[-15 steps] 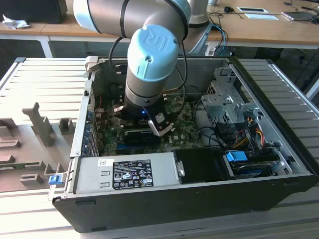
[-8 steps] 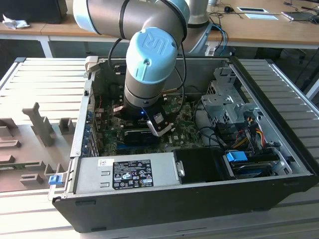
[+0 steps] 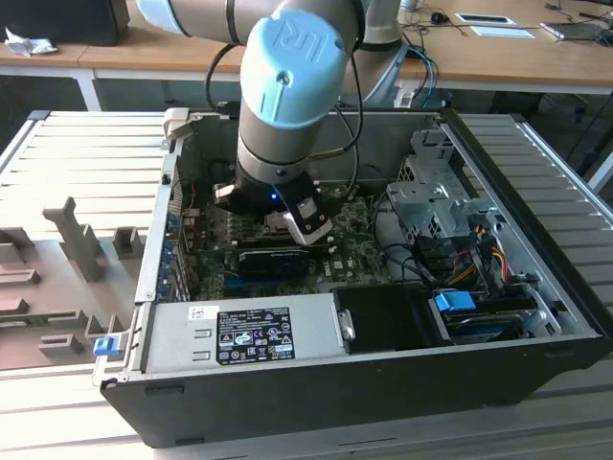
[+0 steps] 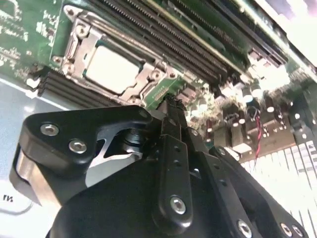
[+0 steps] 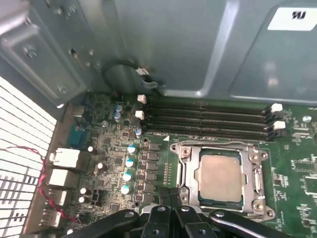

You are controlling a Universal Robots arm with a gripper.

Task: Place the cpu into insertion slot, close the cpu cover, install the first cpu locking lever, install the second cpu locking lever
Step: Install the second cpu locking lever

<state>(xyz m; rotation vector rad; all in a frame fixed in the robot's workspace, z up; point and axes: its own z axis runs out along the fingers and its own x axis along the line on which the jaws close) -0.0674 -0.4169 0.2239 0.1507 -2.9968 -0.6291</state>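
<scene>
The cpu (image 5: 220, 173) lies flat in the insertion slot on the green motherboard, its dull silver top showing through the window of the cpu cover (image 5: 185, 157). The silvery cover lies down flat around the chip, as the second wrist view also shows for the cpu (image 4: 111, 67) and cpu cover (image 4: 144, 74). My gripper (image 5: 171, 196) hovers just off the socket's edge, its black fingers together with nothing between them; in the second wrist view the gripper (image 4: 171, 105) tip points at the socket's corner. In the exterior view my arm's wrist (image 3: 287, 105) stands over that part of the board.
Long memory slots (image 5: 208, 119) run beside the socket, below the grey case wall (image 5: 173, 44). Capacitors (image 5: 130, 161) and rear ports with a red wire (image 5: 44, 173) lie to one side. A black card (image 3: 273, 261), power supply (image 3: 244, 335) and drive cage (image 3: 431, 192) crowd the case.
</scene>
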